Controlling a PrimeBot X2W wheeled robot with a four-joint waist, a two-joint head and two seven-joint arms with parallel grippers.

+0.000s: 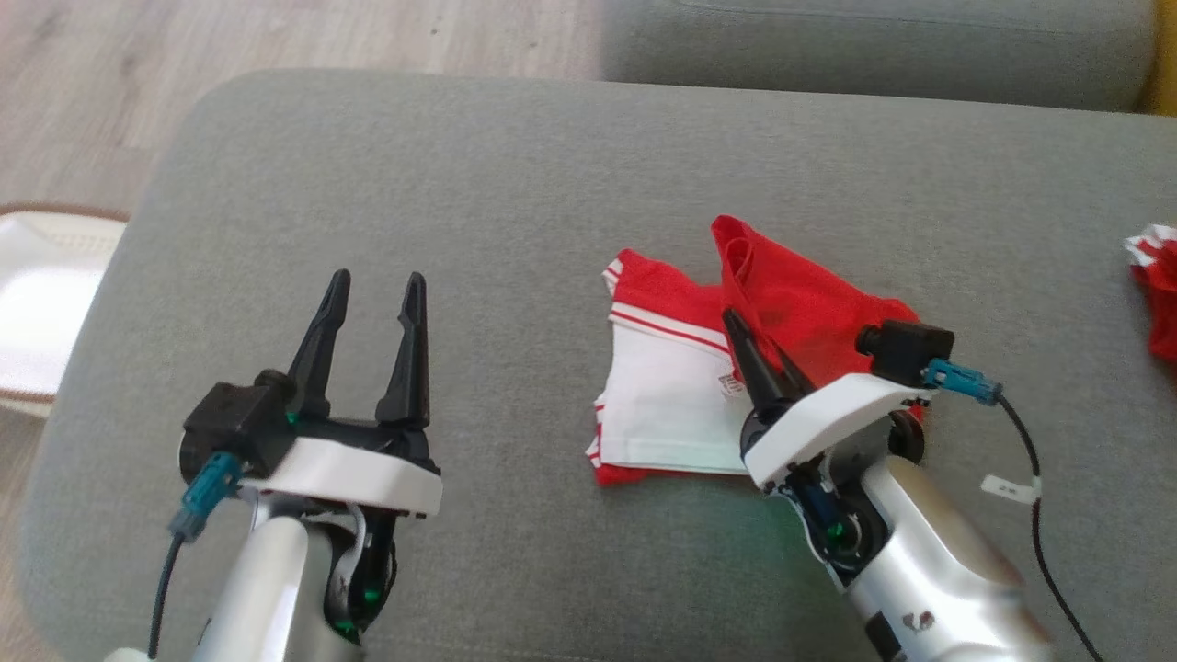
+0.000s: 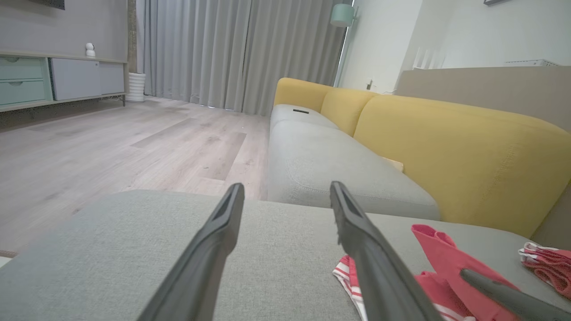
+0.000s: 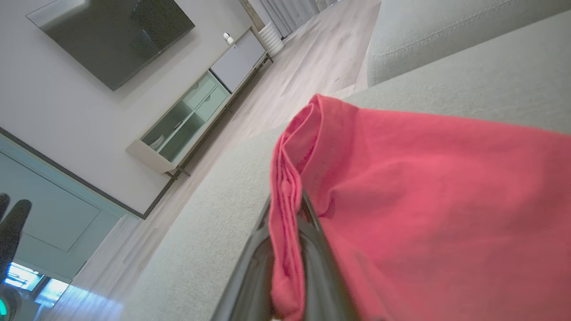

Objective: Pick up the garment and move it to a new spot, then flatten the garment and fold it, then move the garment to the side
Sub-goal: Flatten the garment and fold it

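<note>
A red and white garment (image 1: 671,395) lies partly folded in the middle of the grey cushion (image 1: 515,184). Its red flap (image 1: 800,303) stands lifted, and my right gripper (image 1: 749,345) is shut on that flap's edge. In the right wrist view the red cloth (image 3: 424,187) is pinched between the right gripper (image 3: 287,200) fingers and drapes off to the right. My left gripper (image 1: 378,280) is open and holds nothing, over bare cushion left of the garment. The left wrist view shows the left gripper (image 2: 286,187) spread wide, with the garment (image 2: 441,263) at the lower right.
A second red and white cloth (image 1: 1157,285) lies at the cushion's right edge. Another grey seat (image 1: 874,37) adjoins at the back, with a yellow backrest (image 2: 446,147) beyond. Wooden floor (image 1: 92,92) and a white object (image 1: 46,294) are on the left.
</note>
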